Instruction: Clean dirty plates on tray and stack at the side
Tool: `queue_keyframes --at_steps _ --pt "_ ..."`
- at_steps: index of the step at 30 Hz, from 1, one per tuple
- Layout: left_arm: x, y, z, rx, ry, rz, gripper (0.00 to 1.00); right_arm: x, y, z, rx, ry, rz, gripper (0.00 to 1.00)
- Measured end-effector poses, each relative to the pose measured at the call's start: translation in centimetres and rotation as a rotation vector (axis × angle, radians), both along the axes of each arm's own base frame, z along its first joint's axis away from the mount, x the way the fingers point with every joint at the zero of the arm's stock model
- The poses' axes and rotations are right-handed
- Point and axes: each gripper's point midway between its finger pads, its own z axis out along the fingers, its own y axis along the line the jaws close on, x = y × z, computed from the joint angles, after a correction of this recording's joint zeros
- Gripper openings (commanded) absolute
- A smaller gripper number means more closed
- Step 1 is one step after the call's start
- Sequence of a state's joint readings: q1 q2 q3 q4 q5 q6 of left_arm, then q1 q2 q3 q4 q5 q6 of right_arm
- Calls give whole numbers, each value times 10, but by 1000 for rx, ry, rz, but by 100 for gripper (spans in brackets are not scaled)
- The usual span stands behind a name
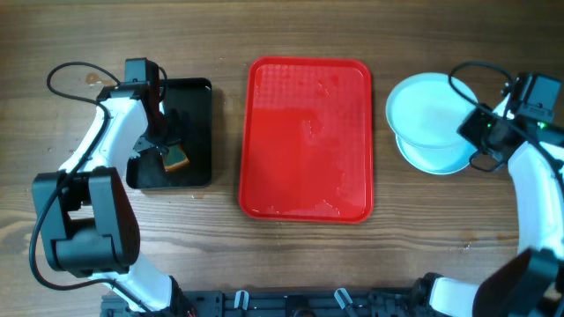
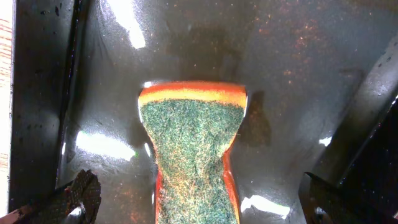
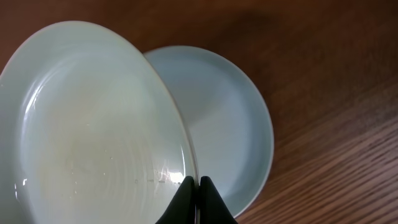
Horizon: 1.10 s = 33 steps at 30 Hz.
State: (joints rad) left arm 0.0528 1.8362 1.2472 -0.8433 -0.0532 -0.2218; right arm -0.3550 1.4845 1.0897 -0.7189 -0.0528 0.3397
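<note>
The red tray (image 1: pixel 307 139) lies at the table's middle with no plate on it; its surface looks wet. My right gripper (image 3: pixel 197 183) is shut on the rim of a pale blue plate (image 3: pixel 93 130) and holds it tilted over another plate (image 3: pixel 230 118) lying on the wood. In the overhead view these plates (image 1: pixel 432 123) sit right of the tray, with my right gripper (image 1: pixel 480 132) at their right edge. A third plate does not show apart. My left gripper (image 2: pixel 193 202) is open, its fingers either side of a green-and-orange sponge (image 2: pixel 193 143) in the black tray (image 1: pixel 198 97).
The black tray (image 2: pixel 298 68) is wet and speckled with orange residue. The sponge also shows in the overhead view (image 1: pixel 176 157) under the left arm. Bare wooden table (image 1: pixel 458 229) lies around both trays.
</note>
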Motion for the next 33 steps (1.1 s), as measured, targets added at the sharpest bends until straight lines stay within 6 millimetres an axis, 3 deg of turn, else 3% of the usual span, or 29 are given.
queue_keyframes --at_steps 3,6,11,13,16,20,22,23,24,30,33 --pt "0 0 0 0 0 0 100 -3 -6 -26 31 73 -21 8" --pt "0 0 0 0 0 0 100 -5 -5 -41 53 113 -26 38" --pt "0 0 0 0 0 0 100 0 7 -34 113 73 0 61" --pt "0 0 0 0 0 0 100 4 17 -14 141 1 38 62" --pt "0 0 0 0 0 0 100 0 42 45 181 -171 129 61" --pt "0 0 0 0 0 0 100 -29 95 117 211 -360 319 62" --pt "0 0 0 0 0 0 100 -47 120 139 202 -419 420 66" --pt "0 0 0 0 0 0 100 -58 131 148 195 -442 468 74" --pt "0 0 0 0 1 0 100 -70 142 159 186 -476 516 100" --pt "0 0 0 0 0 0 100 -119 164 208 157 -675 548 100" --pt "0 0 0 0 0 0 100 -133 168 214 183 -698 520 100"
